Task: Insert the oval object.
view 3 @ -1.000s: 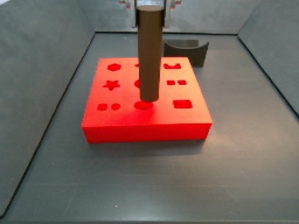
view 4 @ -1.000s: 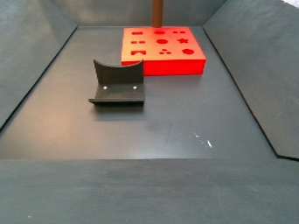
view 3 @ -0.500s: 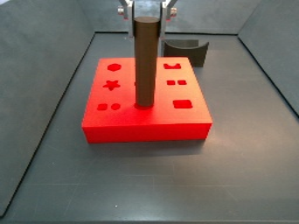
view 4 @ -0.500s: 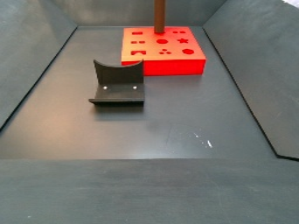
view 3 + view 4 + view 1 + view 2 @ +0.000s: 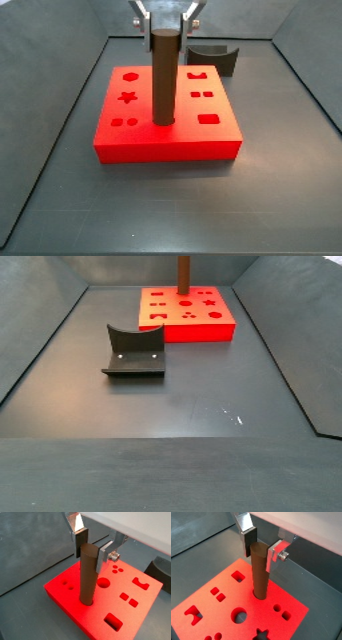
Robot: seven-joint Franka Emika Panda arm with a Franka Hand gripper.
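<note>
My gripper (image 5: 91, 548) is pinching the oval object's (image 5: 87, 577) top, its foot entering the red block (image 5: 167, 140); any tilt, and it's probably jamming.

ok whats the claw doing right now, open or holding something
Claw: above the red block, closed on the top of the oval object, whose lower end sits in a hole.

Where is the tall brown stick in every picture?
Wrist view: the oval object stands in the red block, the gripper at its top.
Wrist view: middle, in a hole.
Side view: centre.
Side view: top edge.
Shared landmark: the red block.
</note>
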